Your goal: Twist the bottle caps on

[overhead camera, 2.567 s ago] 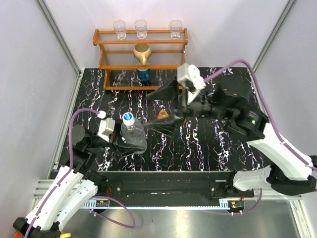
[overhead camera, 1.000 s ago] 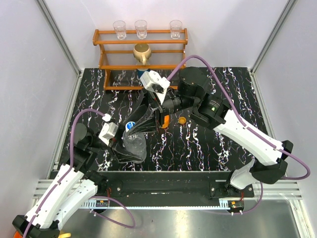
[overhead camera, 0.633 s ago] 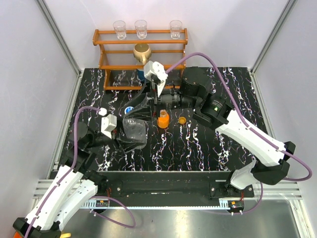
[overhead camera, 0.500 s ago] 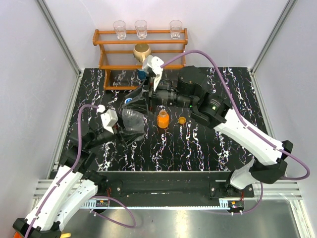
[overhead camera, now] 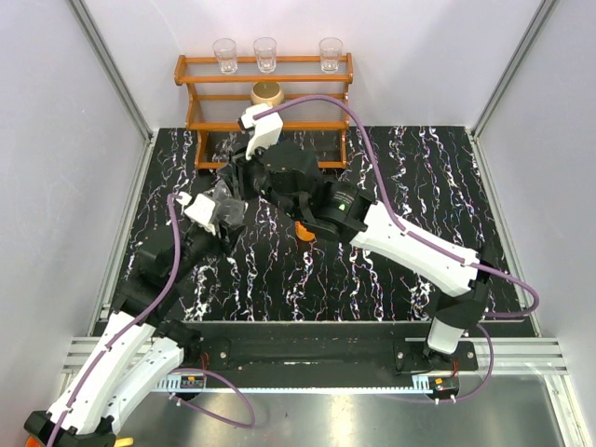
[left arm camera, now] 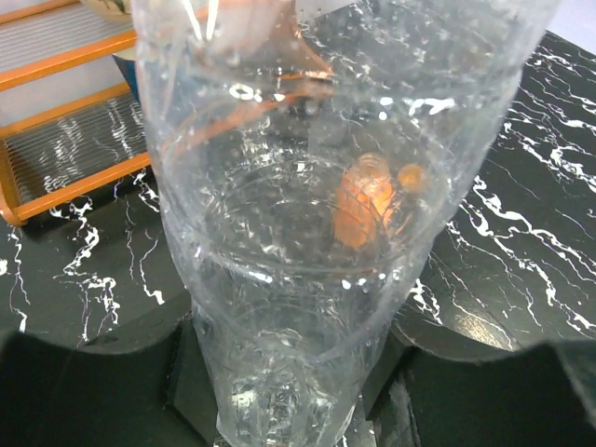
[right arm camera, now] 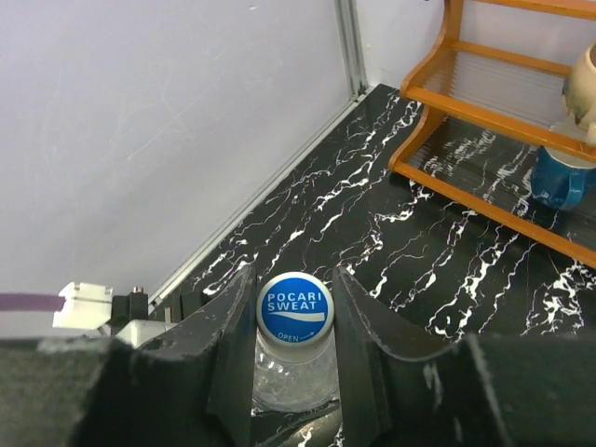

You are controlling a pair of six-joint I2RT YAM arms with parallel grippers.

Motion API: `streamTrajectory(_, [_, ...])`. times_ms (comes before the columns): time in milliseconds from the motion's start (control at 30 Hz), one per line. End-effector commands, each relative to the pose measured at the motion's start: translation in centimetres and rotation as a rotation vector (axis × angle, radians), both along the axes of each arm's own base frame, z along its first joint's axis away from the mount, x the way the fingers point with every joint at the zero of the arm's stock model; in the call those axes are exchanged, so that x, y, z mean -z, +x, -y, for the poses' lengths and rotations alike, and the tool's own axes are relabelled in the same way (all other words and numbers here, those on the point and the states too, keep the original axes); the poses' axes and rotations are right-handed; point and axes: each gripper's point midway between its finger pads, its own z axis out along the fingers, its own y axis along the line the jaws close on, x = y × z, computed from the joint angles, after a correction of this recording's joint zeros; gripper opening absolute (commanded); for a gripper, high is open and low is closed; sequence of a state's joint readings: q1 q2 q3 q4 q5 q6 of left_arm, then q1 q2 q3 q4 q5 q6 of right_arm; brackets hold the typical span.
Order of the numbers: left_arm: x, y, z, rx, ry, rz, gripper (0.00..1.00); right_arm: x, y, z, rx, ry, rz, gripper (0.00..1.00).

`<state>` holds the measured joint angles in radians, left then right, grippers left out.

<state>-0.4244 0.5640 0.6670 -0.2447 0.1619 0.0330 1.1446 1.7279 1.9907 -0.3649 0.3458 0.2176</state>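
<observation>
My left gripper (overhead camera: 216, 220) (left arm camera: 289, 377) is shut on the lower body of a clear bottle (overhead camera: 226, 202) (left arm camera: 307, 233), which fills the left wrist view. On the bottle's neck sits a bottle cap (right arm camera: 294, 306) with a blue printed top and a white side. My right gripper (overhead camera: 238, 180) (right arm camera: 294, 309) is shut on that cap, one finger on each side. A small orange bottle (overhead camera: 304, 230) (left arm camera: 358, 200) stands on the table, half hidden under my right arm. Seen through the clear bottle, the orange cap (left arm camera: 410, 174) lies beside it.
A wooden rack (overhead camera: 196, 102) stands at the back with three clear glasses (overhead camera: 265, 53) on top and a gold pot (overhead camera: 268, 93) on its middle shelf. A blue mug (right arm camera: 562, 177) sits on its lowest shelf. White walls and metal rails (overhead camera: 121, 233) close in the left side.
My left gripper has carried the clear bottle up and toward the back left. My right arm has swung left across the table, bringing its fingers to the cap.
</observation>
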Motion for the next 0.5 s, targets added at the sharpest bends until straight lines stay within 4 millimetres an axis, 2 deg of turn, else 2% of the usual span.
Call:
streamTrajectory(0, [-4.1, 1.2, -2.3, -0.151, -0.109, 0.101, 0.39, -0.5, 1.5, 2.0, 0.155, -0.030, -0.019, 0.33])
streamTrajectory(33, [-4.0, 1.0, -2.0, -0.133, -0.115, 0.097, 0.40, -1.4, 1.4, 2.1, 0.153, -0.012, -0.010, 0.41])
streamTrajectory(67, [-3.9, 0.6, -1.2, -0.083, -0.117, 0.093, 0.40, -2.4, 1.2, 2.5, 0.149, 0.005, 0.000, 0.55])
streamTrajectory(133, [-3.9, 0.1, -0.4, -0.034, -0.139, 0.090, 0.40, -3.5, 0.8, 2.8, 0.120, 0.029, 0.014, 0.64])
streamTrajectory(167, [-4.0, -0.7, 0.6, 0.039, -0.142, 0.090, 0.40, -5.2, 0.3, 3.9, 0.097, 0.071, 0.025, 0.71])
streamTrajectory(200, [-4.0, -1.2, 1.1, 0.079, -0.147, 0.091, 0.40, -6.7, 0.2, 4.1, 0.043, 0.141, 0.036, 0.75])
streamTrajectory(233, [-4.4, -1.6, 1.8, 0.121, -0.169, 0.104, 0.41, -5.3, 0.6, 4.4, 0.026, 0.138, 0.019, 0.79])
streamTrajectory(267, [-4.6, -2.8, 3.0, 0.216, -0.180, 0.105, 0.41, -7.7, -0.4, 6.2, -0.011, 0.211, 0.041, 0.82])
streamTrajectory(300, [-4.9, -3.7, 3.9, 0.288, -0.199, 0.106, 0.42, -9.5, -0.5, 6.8, -0.096, 0.296, 0.062, 0.87])
streamTrajectory(333, [-5.4, -4.6, 4.8, 0.365, -0.220, 0.123, 0.42, -7.9, -0.6, 6.8, -0.148, 0.292, 0.046, 0.88])
streamTrajectory(367, [-5.6, -7.2, 6.3, 0.541, -0.226, 0.123, 0.42, -9.8, -2.1, 8.3, -0.213, 0.340, 0.084, 0.88])
streamTrajectory(400, [-5.8, -8.8, 7.1, 0.642, -0.243, 0.122, 0.43, -11.0, -3.4, 8.6, -0.324, 0.370, 0.138, 0.89])
streamTrajectory(433, [-6.5, -10.4, 7.7, 0.748, -0.282, 0.129, 0.44, -10.4, -4.2, 8.7, -0.382, 0.359, 0.148, 0.89])
streamTrajectory(467, [-6.2, -13.5, 8.1, 0.926, -0.271, 0.110, 0.45, -11.3, -5.8, 9.2, -0.459, 0.368, 0.192, 0.89])
